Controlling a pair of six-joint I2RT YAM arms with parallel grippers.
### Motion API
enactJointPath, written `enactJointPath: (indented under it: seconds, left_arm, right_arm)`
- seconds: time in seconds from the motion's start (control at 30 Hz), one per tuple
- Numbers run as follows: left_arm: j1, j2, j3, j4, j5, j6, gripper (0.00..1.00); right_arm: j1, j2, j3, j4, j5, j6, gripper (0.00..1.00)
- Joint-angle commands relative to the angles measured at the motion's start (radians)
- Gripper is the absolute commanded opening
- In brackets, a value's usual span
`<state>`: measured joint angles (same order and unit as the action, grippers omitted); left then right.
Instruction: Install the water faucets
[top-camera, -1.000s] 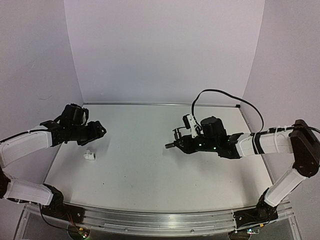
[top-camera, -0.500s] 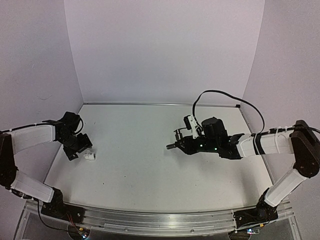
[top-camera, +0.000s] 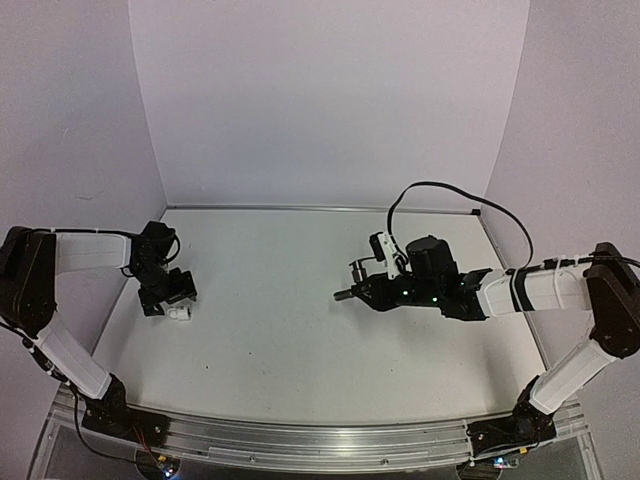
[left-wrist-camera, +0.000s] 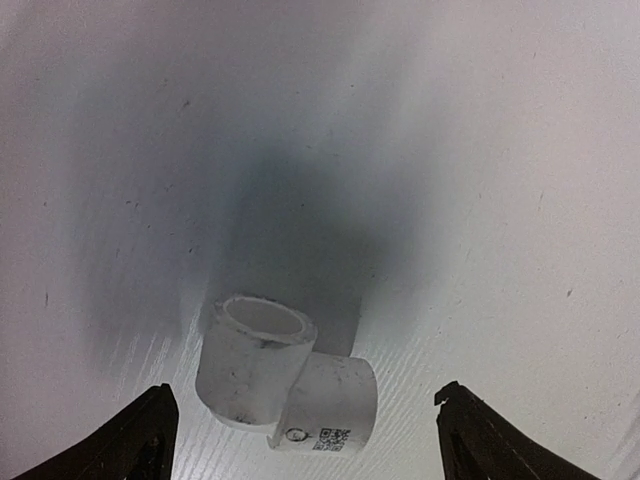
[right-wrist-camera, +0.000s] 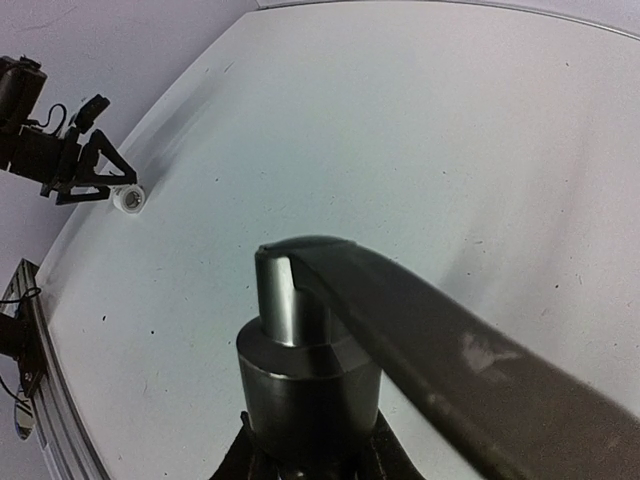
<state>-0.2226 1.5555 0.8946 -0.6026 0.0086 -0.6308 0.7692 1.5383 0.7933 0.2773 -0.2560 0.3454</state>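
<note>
at the left side of the table (top-camera: 300, 360), your left gripper (top-camera: 166, 296) hung directly above the white plastic fitting (top-camera: 181, 312). its jaws were spread wide, with a fingertip (left-wrist-camera: 142, 445) standing off each side of the part and touching nothing. the fitting (left-wrist-camera: 285, 385) lay on the table surface with one socket mouth facing up. a second barrel branched sideways and carried a small printed code label. it was a short, thick-walled, elbow-like moulding, judged light, rigid and smooth. it would likely skate or roll on the matte white top if you nudged it from one side only. you would do best to take it across the round outer wall of the upright socket, both pads meeting together, not on the rim.

right of centre, your right gripper (top-camera: 366, 290) was clamped on the metal tap (top-camera: 353, 268), carried above the table and well apart from the fitting. in the right wrist view the tap (right-wrist-camera: 305, 385) showed a brushed grey cylindrical body with a stepped collar. its lever handle (right-wrist-camera: 450, 390) ran out flat and slender toward the lower right. the tap was judged dense, stiff and slick for its size. the hold belonged on the body, since the lever looked thin enough to swing under load. the mating end was not visible.
</note>
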Motion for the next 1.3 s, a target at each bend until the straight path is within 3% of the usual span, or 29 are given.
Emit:
enactJointPath:
  seconds: [0.0,0.1,0.27,0.4,0.63,0.8,0.87,0.93,1.1,1.27]
  left_arm:
    - [-0.007,0.048,0.053,-0.043,-0.027,0.114,0.93]
    - [-0.011,0.042,0.059,-0.060,-0.107,0.143,0.93]
    - [-0.021,0.072,0.073,-0.067,-0.102,0.198,0.86]
    - [-0.022,0.099,0.078,-0.067,-0.079,0.200,0.74]
    - [-0.061,0.116,0.095,-0.060,-0.026,0.175,0.43]
    - [-0.185,0.131,0.103,-0.047,0.012,0.081,0.37]
    - [-0.226,0.137,0.103,-0.039,0.015,0.015,0.42]
    - [-0.246,0.136,0.101,-0.032,0.004,-0.012,0.57]
    - [-0.248,0.104,0.116,-0.032,0.004,-0.010,0.81]
    - [-0.247,0.066,0.132,-0.032,-0.003,-0.026,0.90]
  right_arm:
    - [0.004,-0.031,0.008,0.073,-0.021,0.005,0.00]
    - [0.004,-0.034,-0.001,0.085,-0.022,0.010,0.00]
    - [0.005,-0.019,-0.001,0.097,-0.031,0.015,0.00]
    - [0.004,-0.014,0.003,0.102,-0.039,0.021,0.00]
    - [0.004,-0.011,-0.001,0.107,-0.040,0.025,0.00]
    - [0.005,-0.007,-0.001,0.111,-0.039,0.030,0.00]
    - [0.005,-0.009,-0.004,0.112,-0.038,0.032,0.00]
    - [0.005,-0.011,-0.009,0.113,-0.036,0.032,0.00]
    - [0.005,-0.014,-0.012,0.112,-0.041,0.033,0.00]
    - [0.006,-0.021,-0.021,0.111,-0.036,0.035,0.00]
